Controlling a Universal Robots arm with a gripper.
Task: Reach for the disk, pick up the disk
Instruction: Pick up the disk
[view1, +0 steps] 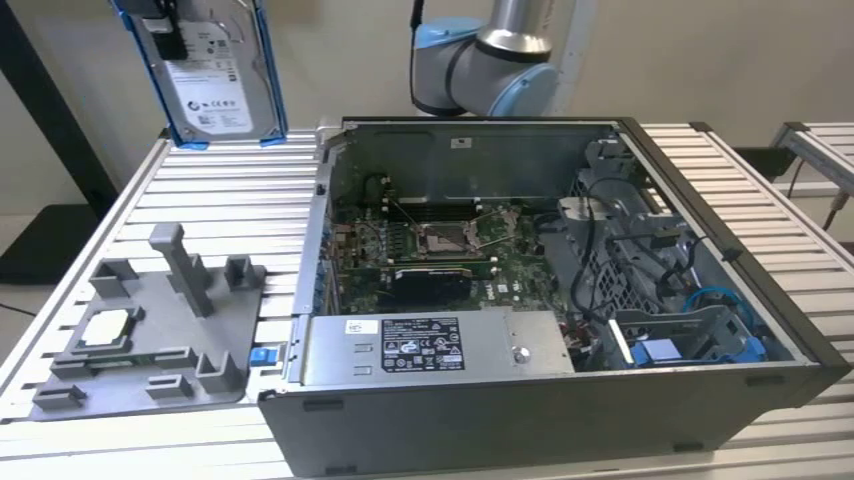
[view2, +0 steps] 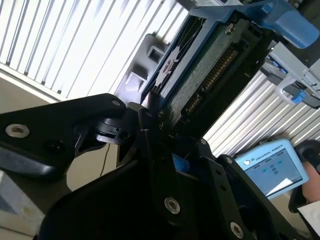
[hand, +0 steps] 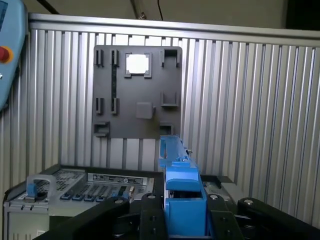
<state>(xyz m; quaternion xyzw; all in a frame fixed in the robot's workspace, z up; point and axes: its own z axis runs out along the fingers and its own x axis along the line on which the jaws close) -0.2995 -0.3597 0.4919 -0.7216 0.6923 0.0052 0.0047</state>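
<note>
- Setting: ribbed aluminium tabletop (view1: 200, 200) in front of a plain beige wall. An open computer case (view1: 534, 420) lies on its side mid-table, and this is the reference landmark.
- Inside the case: the motherboard (view1: 427, 235) lies on the floor. A long grey power supply box (view1: 427, 345) with a white sticker sits along the near wall. Blue plastic drive brackets (view1: 681, 345) sit at the end toward the exterior view's right.
- Robot arm (view1: 487, 70): its base joint stands just behind the case's far wall.
- Disk (view1: 214, 85): it is up in the air, clear of the tabletop, beyond the case's far corner on the exterior view's left. It hangs roughly upright, slightly tilted, with its white label facing the exterior camera and a blue bracket down both long edges.
- Gripper (view1: 167, 40): black, at the disk's upper end. In the second wrist view the gripper (view2: 160, 117) is clamped on the disk's (view2: 200, 75) edge, with the green circuit-board side visible. In the first wrist view the blue bracket (hand: 182, 200) sits pinched between the fingers (hand: 150, 220).
- Grey fixture tray (view1: 200, 310): flat on the tabletop just beside the case, on the exterior view's left. It carries a small square silver chip (view1: 107, 328) in one pocket.
- A light blue teach pendant (view2: 272, 167) appears in the second wrist view, past the gripper.
</note>
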